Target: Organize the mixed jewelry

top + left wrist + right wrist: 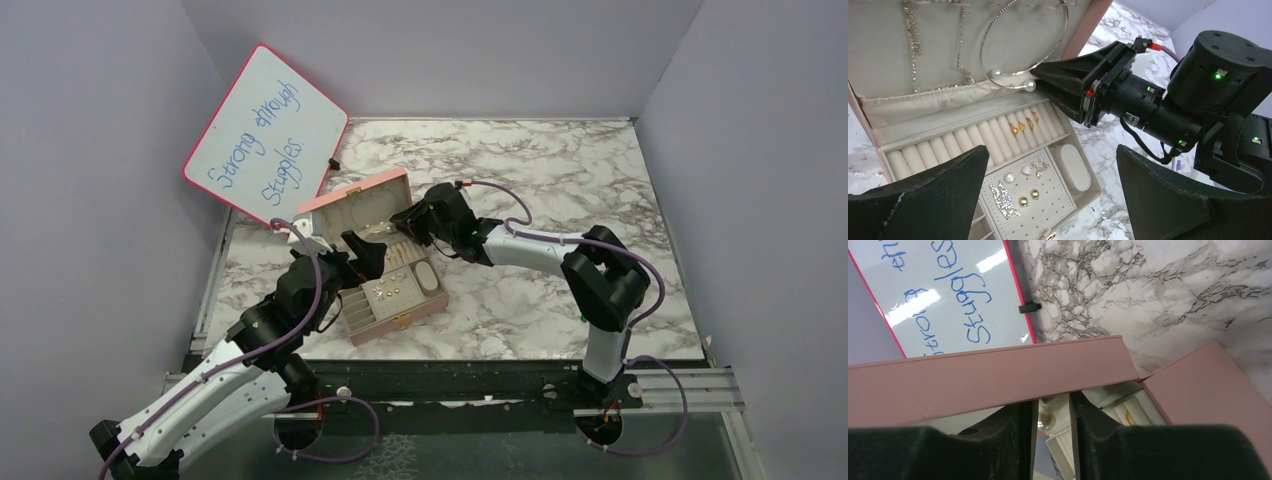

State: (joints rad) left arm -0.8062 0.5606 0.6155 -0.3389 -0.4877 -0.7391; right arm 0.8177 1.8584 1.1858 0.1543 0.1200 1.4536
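Marble table [560, 180]; right tool [398, 228] reaches (low) to box lid [355, 195]

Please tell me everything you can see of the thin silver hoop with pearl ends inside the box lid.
The hoop is a thin, silver-looking wire bent into an open circle, each end capped by a small white pearl-like ball. It rests against the cream lining of the raised lid, ends lowest, just above a fabric pocket. The right gripper has its jaws around one ball; whether they press it cannot be told.

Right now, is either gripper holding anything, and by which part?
Left gripper holds nothing. Right gripper straddles the hoop's pearl tip; hold cannot be told.
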